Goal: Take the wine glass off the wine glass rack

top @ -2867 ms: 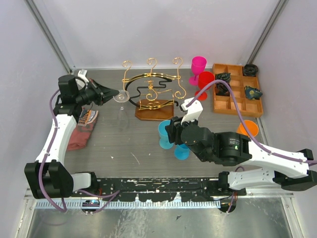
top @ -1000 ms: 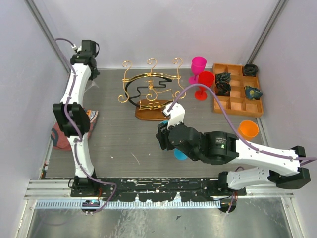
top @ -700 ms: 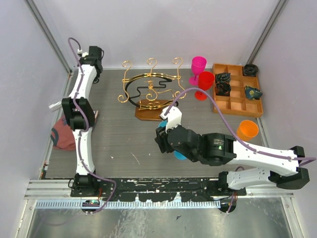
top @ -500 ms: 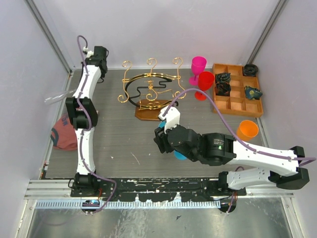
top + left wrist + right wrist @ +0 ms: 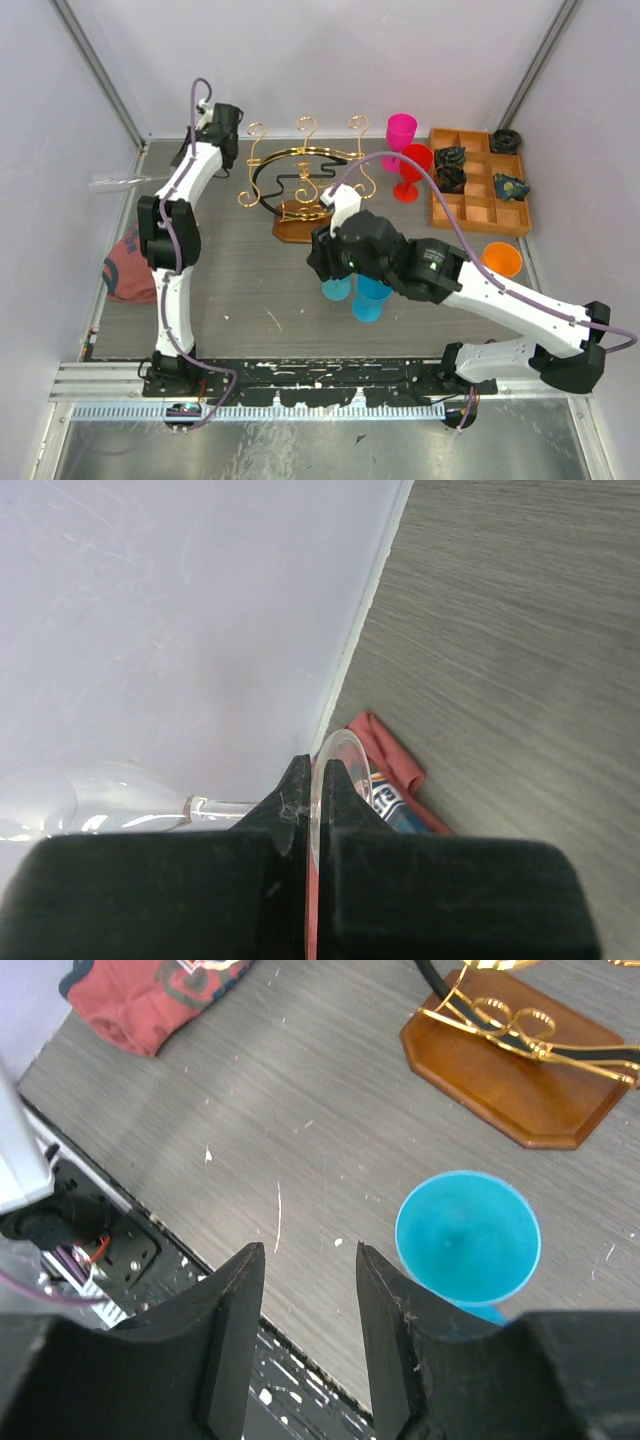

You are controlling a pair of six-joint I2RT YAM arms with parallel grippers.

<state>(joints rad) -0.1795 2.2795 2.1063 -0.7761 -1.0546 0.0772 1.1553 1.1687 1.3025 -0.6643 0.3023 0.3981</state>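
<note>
Left wrist view: left claw (image 5: pixel 318 780) clenched edge-on on the round foot of the clear wine glass (image 5: pixel 120 798). Stem and bowl stick out sideways along the pale left wall, above the grey wood-grain counter (image 5: pixel 520 630). Top view: same glass (image 5: pixel 120 181) lies level in the air by that wall, well apart from the gold wire rack with curled scroll arms on a brown wooden base (image 5: pixel 305 172). The left claw itself is hidden under its own arm there. Rack arms look bare, nothing hanging. So removal looks done; what's left, by my read, is only setting the glass down on the counter and letting go. Right claw (image 5: pixel 307 1255) released, fingers parted on nothing, hovering over the counter beside a turquoise plastic cup (image 5: pixel 468 1235), near the rack base. Writing: red crumpled cloth (image 5: pixel 385 765) below the glass shows a blue-and-white printed patch, letters too blurred to read. No brand or label legible on arms, glass, rack or cup.
</note>
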